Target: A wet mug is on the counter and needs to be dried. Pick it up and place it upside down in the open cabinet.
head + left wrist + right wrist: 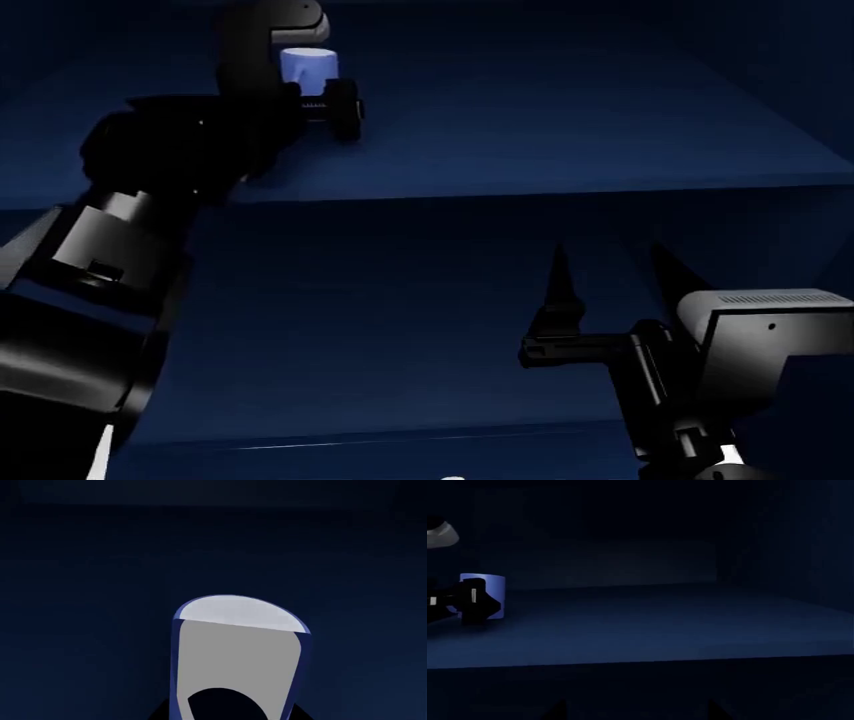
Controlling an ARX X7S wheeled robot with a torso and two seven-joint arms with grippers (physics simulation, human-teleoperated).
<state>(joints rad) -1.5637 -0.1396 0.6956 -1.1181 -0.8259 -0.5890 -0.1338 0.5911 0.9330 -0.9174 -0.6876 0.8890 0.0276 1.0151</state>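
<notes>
The light blue mug stands on the upper shelf of the dark navy cabinet, at its left, its closed flat end up. My left gripper reaches in and is shut on it. In the left wrist view the mug fills the space between the dark fingertips. The right wrist view shows the mug with a left finger across its front. My right gripper is open and empty, fingers pointing up, below the shelf's front edge. The counter is out of view.
The shelf stretches bare to the right of the mug, up to the cabinet's right wall. A lower shelf lies behind my right gripper. The interior is very dark.
</notes>
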